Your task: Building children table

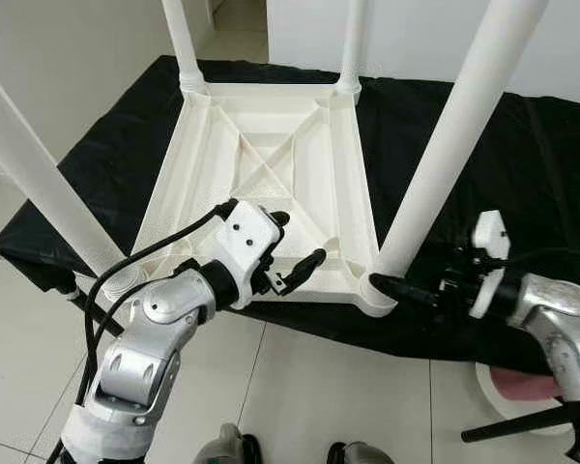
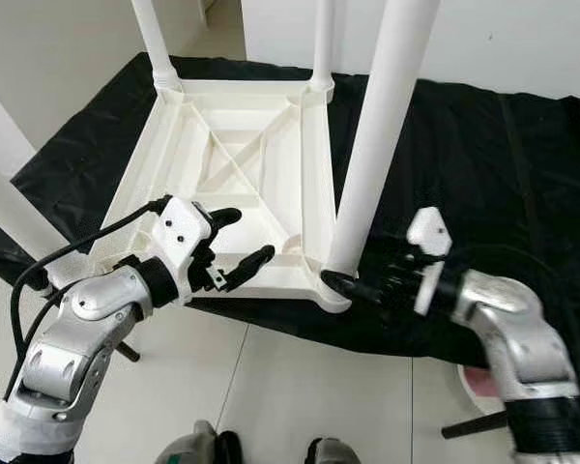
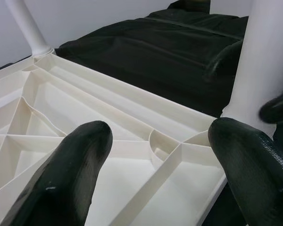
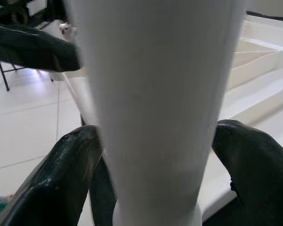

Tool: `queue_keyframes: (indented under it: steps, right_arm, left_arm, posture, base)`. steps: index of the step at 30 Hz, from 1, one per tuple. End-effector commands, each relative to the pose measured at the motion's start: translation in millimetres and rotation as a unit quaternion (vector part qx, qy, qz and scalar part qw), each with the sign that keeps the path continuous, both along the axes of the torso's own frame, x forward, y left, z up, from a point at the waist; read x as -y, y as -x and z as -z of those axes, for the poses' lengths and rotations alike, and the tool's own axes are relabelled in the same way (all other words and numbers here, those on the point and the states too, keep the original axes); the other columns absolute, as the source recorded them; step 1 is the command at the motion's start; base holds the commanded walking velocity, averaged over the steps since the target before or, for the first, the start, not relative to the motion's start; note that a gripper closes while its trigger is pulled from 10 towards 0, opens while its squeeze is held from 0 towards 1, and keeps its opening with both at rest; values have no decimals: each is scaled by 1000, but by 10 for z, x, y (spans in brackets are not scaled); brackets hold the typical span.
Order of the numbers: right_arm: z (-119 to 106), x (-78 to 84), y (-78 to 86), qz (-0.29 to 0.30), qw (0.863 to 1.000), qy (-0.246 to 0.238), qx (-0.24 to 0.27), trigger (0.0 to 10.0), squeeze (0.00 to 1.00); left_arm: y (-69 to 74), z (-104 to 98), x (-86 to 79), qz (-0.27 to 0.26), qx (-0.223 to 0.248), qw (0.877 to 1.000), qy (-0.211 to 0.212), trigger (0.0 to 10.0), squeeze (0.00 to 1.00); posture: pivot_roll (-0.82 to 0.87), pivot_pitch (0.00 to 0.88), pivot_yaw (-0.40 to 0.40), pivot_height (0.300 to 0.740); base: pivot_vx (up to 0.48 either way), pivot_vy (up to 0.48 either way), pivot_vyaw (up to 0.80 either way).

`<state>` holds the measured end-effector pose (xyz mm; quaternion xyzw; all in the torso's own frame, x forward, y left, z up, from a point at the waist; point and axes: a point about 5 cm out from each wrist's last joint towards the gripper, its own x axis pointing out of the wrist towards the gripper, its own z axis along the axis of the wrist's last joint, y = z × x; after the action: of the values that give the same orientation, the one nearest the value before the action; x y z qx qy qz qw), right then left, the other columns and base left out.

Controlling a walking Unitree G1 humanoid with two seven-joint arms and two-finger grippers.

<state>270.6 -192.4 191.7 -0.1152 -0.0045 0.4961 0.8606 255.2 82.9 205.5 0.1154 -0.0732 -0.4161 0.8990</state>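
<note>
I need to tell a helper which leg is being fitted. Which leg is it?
On the black cloth lies an upturned white tabletop with four legs. It is the near-right corner leg, the one with the right gripper fingers on either side of its base.

Upturned table top (image 1: 271, 164) on cloth-draped bench (image 1: 522, 164), four legs up. Left gripper (image 1: 288, 253) over near edge, left of near-right leg (image 1: 445, 145); right gripper (image 2: 353, 285) around leg base.
</note>
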Motion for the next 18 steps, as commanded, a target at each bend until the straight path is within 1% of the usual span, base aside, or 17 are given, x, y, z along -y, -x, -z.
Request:
queue_keyframes:
  steps: [1, 5, 6, 7, 9, 10, 12, 17, 18]
  right_arm:
    - [35, -11, -51, 11, 1000, 9, 7, 10000, 0]
    - [60, -50, -158, 26, 999, 8, 26, 10000, 0]
    - [68, -61, -206, 38, 999, 10, 35, 10000, 0]
    - [68, -61, -206, 38, 999, 10, 35, 10000, 0]
    - [63, -46, -286, 65, 997, 4, 46, 10000, 0]
    - [63, -46, -286, 65, 997, 4, 46, 10000, 0]
    - [23, -2, -380, 100, 993, -10, 61, 10000, 0]
    - [-4, 30, -439, 122, 990, -22, 71, 10000, 0]
    - [-13, 36, -472, 135, 987, -34, 76, 10000, 0]
  left_arm:
    - [10, -6, 8, -4, 3, 1000, -2, 10000, 0]
    - [15, -4, 26, -2, 5, 1000, -3, 10000, 0]
    - [15, -6, 29, -2, 5, 1000, -3, 10000, 0]
    - [15, -6, 29, -2, 5, 1000, -3, 10000, 0]
    - [20, -5, 39, -1, 6, 1000, -2, 10000, 0]
    - [20, -5, 39, -1, 6, 1000, -2, 10000, 0]
    - [20, -5, 44, -1, 6, 1000, -2, 10000, 0]
    - [28, -3, 51, 3, 7, 1000, -2, 10000, 0]
    - [31, 5, 57, 7, 7, 1000, -3, 10000, 0]
  posture:
    - [-58, 91, 35, 740]
    - [-54, 88, 28, 740]
    - [-54, 88, 28, 740]
    - [-54, 88, 28, 740]
    - [-53, 81, 24, 740]
    - [-53, 81, 24, 740]
    - [-53, 81, 24, 740]
    - [-55, 82, 21, 740]
    - [-55, 82, 21, 740]
  base:
    - [0, 0, 0]
    - [0, 0, 0]
    - [0, 0, 0]
    - [0, 0, 0]
    - [0, 0, 0]
    - [0, 0, 0]
    - [0, 0, 0]
    - [0, 0, 0]
    - [0, 0, 0]
